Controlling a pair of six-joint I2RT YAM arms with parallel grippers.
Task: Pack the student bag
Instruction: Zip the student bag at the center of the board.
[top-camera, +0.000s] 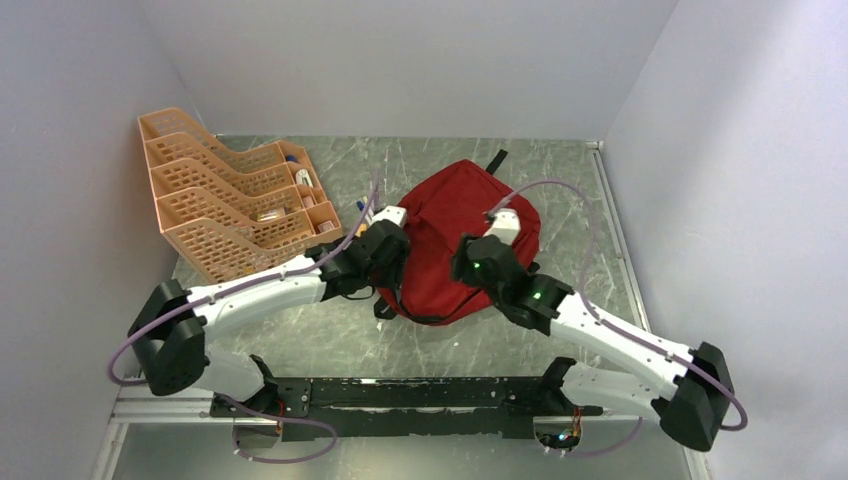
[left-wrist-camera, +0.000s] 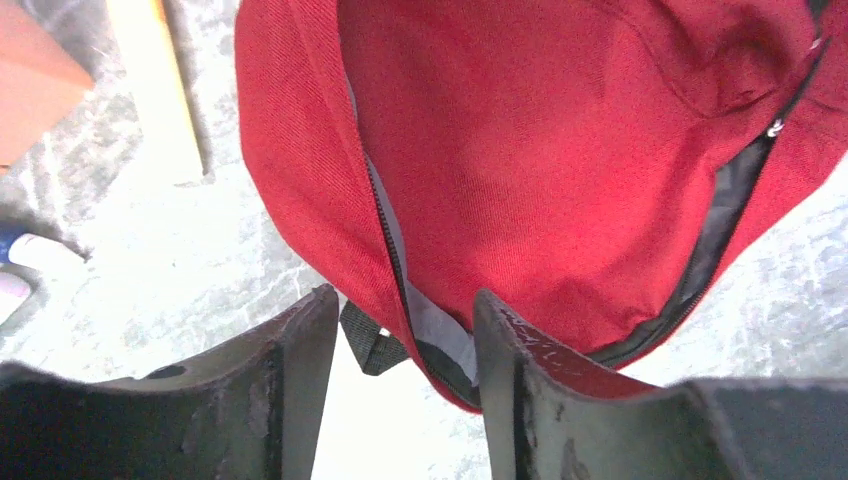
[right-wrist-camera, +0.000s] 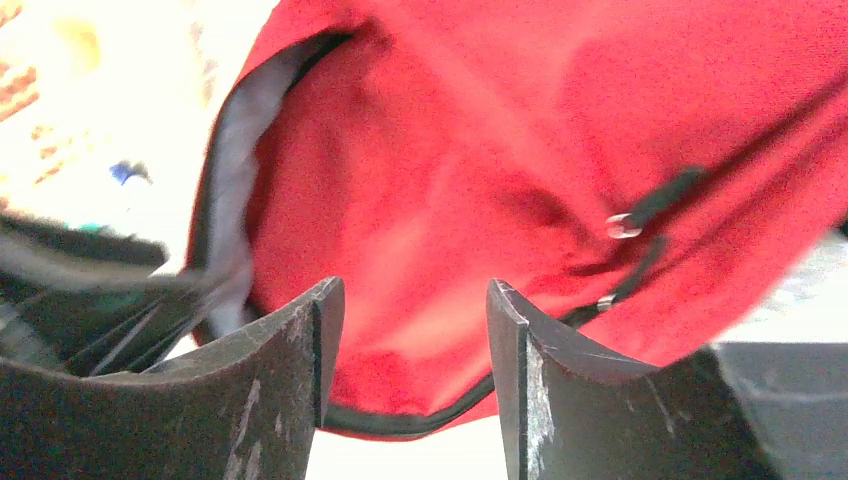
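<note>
The student bag (top-camera: 452, 215) is a red backpack lying in the middle of the table. In the left wrist view its opening edge shows a black zipper (left-wrist-camera: 385, 230) and grey lining (left-wrist-camera: 440, 335). My left gripper (top-camera: 388, 250) (left-wrist-camera: 405, 350) is open at the bag's left side; that edge sags between the jaws, next to the right finger, unclamped. A black strap loop (left-wrist-camera: 370, 345) hangs there too. My right gripper (top-camera: 472, 262) (right-wrist-camera: 415, 330) is open over the bag's near right part, with red fabric (right-wrist-camera: 480, 150) and its black-piped rim across the gap. A zipper pull (right-wrist-camera: 625, 225) lies farther right.
An orange tray rack (top-camera: 215, 205) with small items stands at the back left. Pens lie between it and the bag (top-camera: 360, 215). The left wrist view shows a yellow stick (left-wrist-camera: 160, 90) and a white marker (left-wrist-camera: 30, 255) on the marbled table. Grey walls close three sides.
</note>
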